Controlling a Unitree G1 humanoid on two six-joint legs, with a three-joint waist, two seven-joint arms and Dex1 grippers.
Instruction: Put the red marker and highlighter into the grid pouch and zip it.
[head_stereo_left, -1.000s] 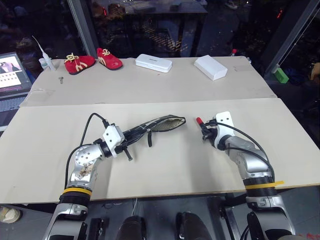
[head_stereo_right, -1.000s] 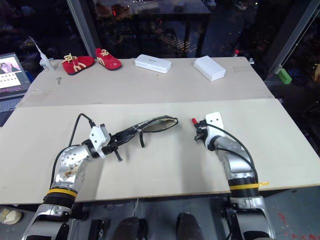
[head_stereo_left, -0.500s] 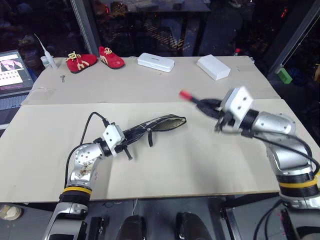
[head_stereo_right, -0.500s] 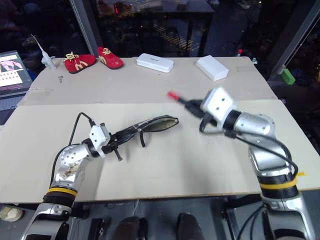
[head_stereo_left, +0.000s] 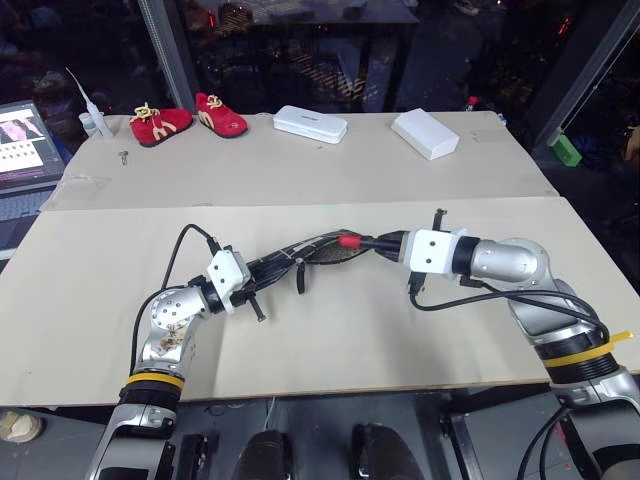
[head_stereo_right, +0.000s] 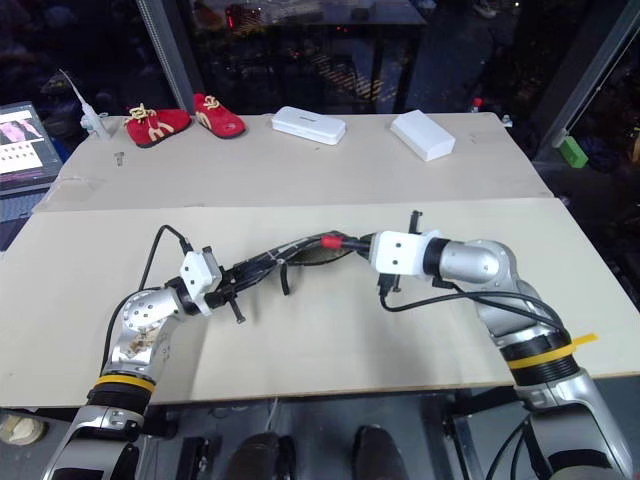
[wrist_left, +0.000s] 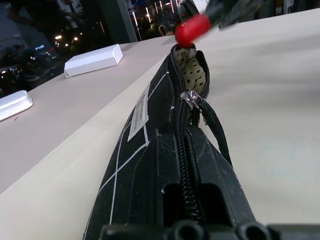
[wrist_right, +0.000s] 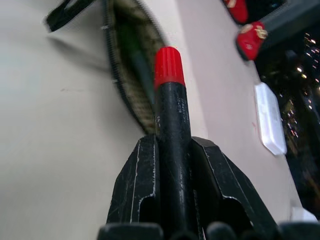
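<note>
With the right hand (head_stereo_left: 385, 243) clamping the red marker (wrist_right: 169, 125), its cap risked snagging the grid pouch (wrist_left: 165, 150) zipper edge, which the closed left hand (head_stereo_left: 250, 293) gripped.

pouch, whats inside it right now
Through the pouch's open mouth a green shape, likely the highlighter, lies on the dotted lining. The red marker is at the mouth; deeper inside is covered.

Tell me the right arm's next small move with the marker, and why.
Probably ease the marker forward, cap first, into the pouch. The right gripper holds it with its red cap at the pouch's open mouth, the left gripper holds the pouch's other end, and something green already lies inside.
</note>
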